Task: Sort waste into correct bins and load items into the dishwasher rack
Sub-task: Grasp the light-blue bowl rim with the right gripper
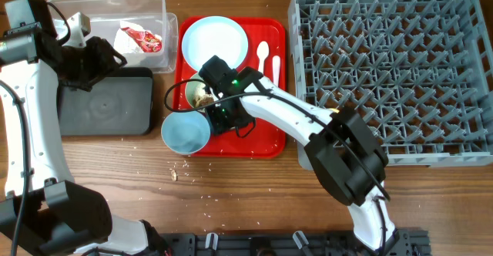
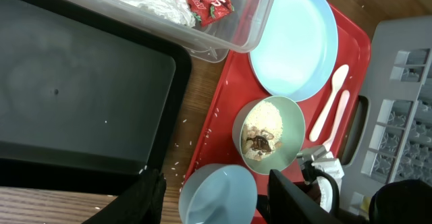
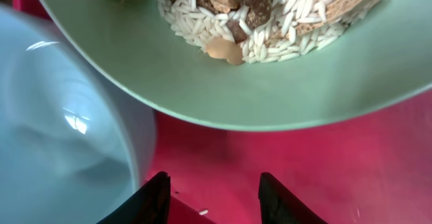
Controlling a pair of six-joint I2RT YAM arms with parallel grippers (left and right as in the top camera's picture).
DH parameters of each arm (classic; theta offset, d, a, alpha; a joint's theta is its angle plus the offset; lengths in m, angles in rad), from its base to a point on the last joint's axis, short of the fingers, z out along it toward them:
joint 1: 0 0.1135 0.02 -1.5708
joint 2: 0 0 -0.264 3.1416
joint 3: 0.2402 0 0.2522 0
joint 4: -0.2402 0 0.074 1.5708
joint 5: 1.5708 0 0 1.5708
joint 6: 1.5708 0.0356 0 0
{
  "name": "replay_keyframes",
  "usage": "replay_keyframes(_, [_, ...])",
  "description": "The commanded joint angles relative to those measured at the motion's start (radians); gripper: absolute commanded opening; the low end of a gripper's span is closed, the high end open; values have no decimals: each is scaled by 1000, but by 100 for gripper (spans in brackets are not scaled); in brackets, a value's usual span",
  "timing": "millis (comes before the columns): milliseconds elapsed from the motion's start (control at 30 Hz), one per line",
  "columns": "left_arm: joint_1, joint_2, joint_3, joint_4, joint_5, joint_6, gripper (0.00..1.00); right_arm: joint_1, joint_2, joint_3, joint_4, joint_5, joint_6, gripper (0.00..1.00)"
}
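The pale green bowl (image 1: 194,94) holds beige food scraps with brown bits (image 3: 270,15) and stands on the red tray (image 1: 266,136). My right gripper (image 3: 212,183) is open and low over the tray, just in front of the green bowl (image 3: 223,96); it also shows in the overhead view (image 1: 209,106). The pale blue bowl (image 1: 185,131) stands at the tray's front left corner. The pale blue plate (image 1: 216,40), white spoon (image 1: 263,55) and fork (image 1: 276,67) lie on the tray. My left gripper (image 2: 214,187) is open and empty, held above the black tray (image 1: 104,106). The yellow cup is out of view.
The clear tub (image 1: 108,13) at the back left holds the red-and-white wrapper (image 1: 142,38) with white paper. The grey dishwasher rack (image 1: 393,71) fills the right side. Crumbs (image 1: 181,171) lie on the table in front of the red tray.
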Motion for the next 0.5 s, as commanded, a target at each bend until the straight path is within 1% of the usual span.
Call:
replay_keyframes(0, [6,-6,9,-1,-6,9,50,6,5,8,22,-58,-2,44])
replay_keyframes(67, [6,-6,9,-5,-6,9,50,6,-5,10,26,-67,-1,45])
replay_keyframes(133, [6,-5,9,-12,-6,10,50,-7,-37,10,17,-66,0,49])
replay_keyframes(200, [6,-5,9,-19,-6,10,50,-32,-84,10,10,-67,0,57])
replay_keyframes(233, [6,-5,9,-21,-6,10,50,-35,-92,10,16,-75,3,59])
replay_keyframes(267, [6,-5,9,-22,-6,10,50,-30,-90,10,33,-108,3,59])
replay_keyframes(367, [6,-5,9,-27,-6,10,50,0,-78,9,66,-102,39,58])
replay_keyframes(400, [6,-5,9,-27,-6,10,50,11,-67,8,74,-73,75,57])
replay_keyframes(467, [6,-5,9,-31,-6,10,50,26,-41,5,77,-55,96,50])
